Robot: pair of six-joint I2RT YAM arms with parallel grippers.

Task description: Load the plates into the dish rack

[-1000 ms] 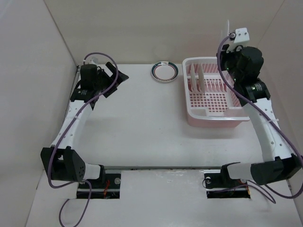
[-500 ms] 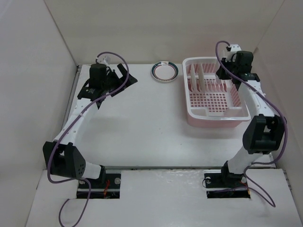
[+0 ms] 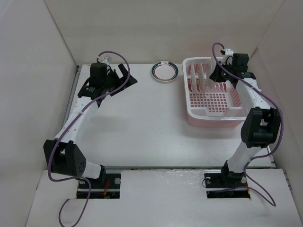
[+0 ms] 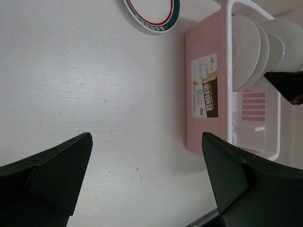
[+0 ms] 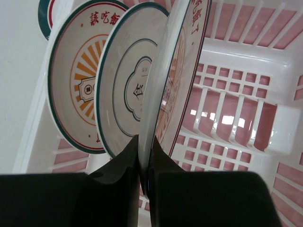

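Since half a second ago, the right pincer (image 3: 217, 74) has sunk lower into the dish rack (image 3: 191, 111), bringing a plate with it. Its fingers are clamped together on the rim of that held plate (image 5: 176, 66), which stands on edge straight ahead of them. Just left of the pincer stand the dark-ringed plate (image 5: 128, 90) and, beyond it, an orange-centred plate (image 5: 75, 80). The left pincer (image 4: 146, 142) hangs with its fingers spread wide apart. The teal-rimmed plate (image 4: 151, 14) lies flat on the table (image 4: 94, 94) ahead of it, with the rack ahead to its right.
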